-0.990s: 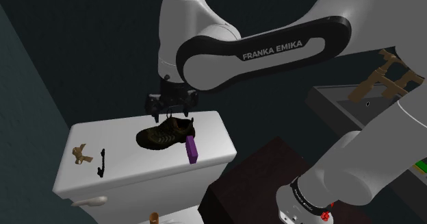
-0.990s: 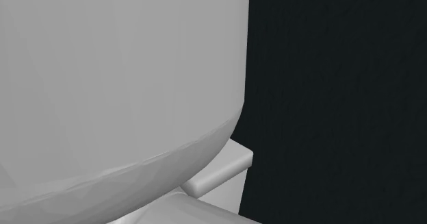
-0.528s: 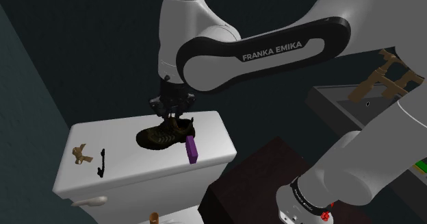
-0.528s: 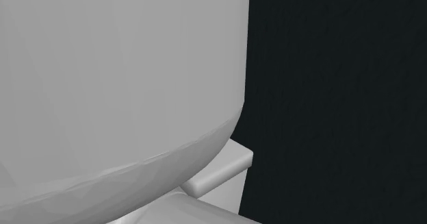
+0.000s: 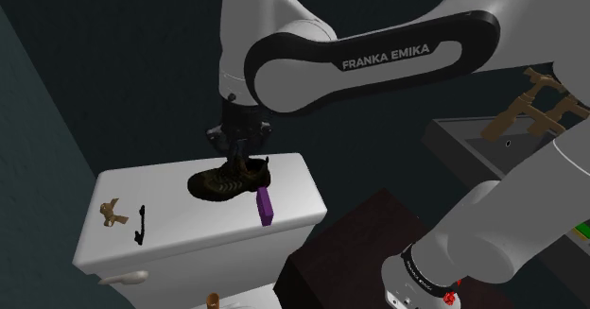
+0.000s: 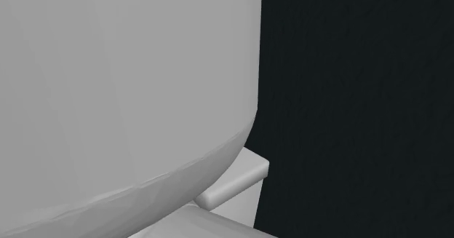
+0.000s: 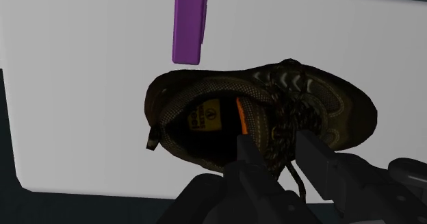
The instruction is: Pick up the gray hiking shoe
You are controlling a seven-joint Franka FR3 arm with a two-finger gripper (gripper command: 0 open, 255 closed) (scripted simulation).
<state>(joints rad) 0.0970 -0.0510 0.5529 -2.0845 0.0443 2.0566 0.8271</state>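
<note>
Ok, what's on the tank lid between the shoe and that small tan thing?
A thin black object lies between the hiking shoe and the tan piece on the white lid, in the shoulder view.

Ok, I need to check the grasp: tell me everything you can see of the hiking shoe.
The dark olive-brown hiking shoe has dark laces, a heel loop, and a yellow label and an orange strip inside. It stands upright over the white toilet tank lid, beside a purple block. The black two-finger tool clasps its laced tongue from above. Whether the sole touches the lid is unclear.
</note>
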